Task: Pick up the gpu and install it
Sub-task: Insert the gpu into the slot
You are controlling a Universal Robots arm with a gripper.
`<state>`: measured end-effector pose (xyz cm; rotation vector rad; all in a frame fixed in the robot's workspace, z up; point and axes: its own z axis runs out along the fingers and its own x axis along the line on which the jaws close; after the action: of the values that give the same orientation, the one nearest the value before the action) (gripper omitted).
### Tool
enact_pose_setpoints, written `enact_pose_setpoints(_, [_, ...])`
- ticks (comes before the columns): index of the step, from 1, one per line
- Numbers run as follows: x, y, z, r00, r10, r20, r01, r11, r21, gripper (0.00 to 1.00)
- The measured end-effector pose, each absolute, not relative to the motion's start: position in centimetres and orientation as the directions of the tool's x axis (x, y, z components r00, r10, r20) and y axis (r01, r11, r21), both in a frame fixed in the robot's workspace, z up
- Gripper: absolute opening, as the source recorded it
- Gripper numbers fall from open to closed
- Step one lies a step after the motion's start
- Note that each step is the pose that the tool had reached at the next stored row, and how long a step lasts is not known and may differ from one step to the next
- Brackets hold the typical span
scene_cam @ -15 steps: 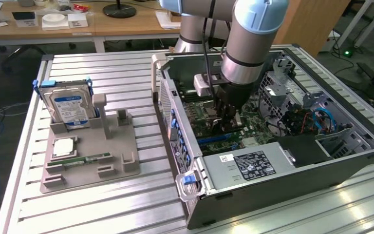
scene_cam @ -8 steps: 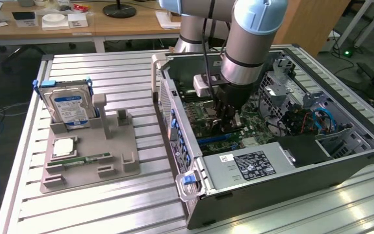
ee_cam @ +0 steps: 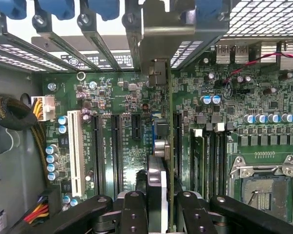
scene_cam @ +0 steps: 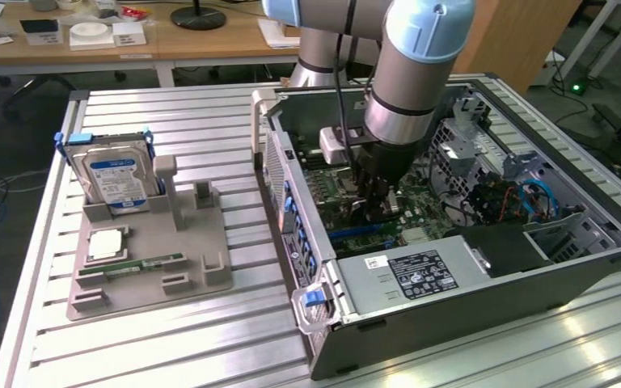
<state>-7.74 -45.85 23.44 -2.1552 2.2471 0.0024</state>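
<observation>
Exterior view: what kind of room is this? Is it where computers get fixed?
Probably a robotics lab or workshop. A robot arm reaches into an open computer case on a slatted metal table, a grey holder keeps spare parts like a hard drive, and wooden desks stand behind.

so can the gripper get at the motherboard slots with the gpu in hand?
Probably yes. The gripper holds the gpu edge-on just over the motherboard slots; the case side is open, and the cable bundle sits off to one side, out of the way.
</observation>
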Motion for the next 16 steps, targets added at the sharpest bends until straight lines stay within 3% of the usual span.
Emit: enact_pose_setpoints(16, [-8.27,-45.85,22.9,-0.041,-0.999,-0.021,-0.999,0.042,-0.018,0.28])
